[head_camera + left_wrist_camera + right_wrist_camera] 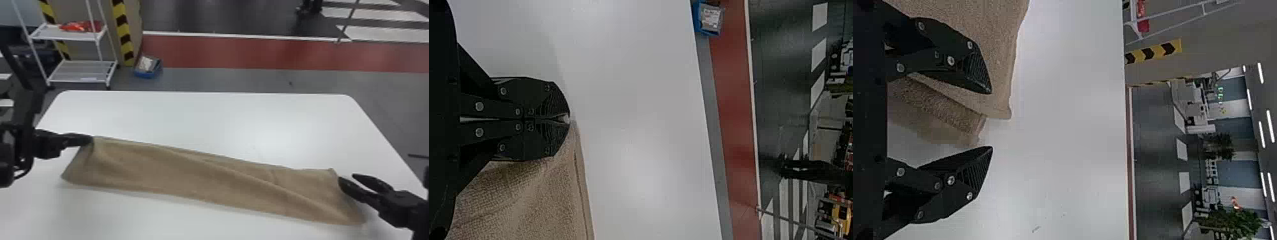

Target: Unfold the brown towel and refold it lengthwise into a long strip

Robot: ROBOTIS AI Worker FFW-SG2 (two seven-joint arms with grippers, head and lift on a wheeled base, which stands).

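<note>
The brown towel (198,172) lay in a long, creased strip across the white bench (191,111), its right end nearer the robot than its left. At the far left corner, the left gripper (91,139) had its jaws closed on the cloth, pinching it at the tips. By the right end, the right gripper (347,177) held its jaws wide apart with nothing clamped between them, one finger overlapping the towel in the wrist view; whether it touched could not be told.
</note>
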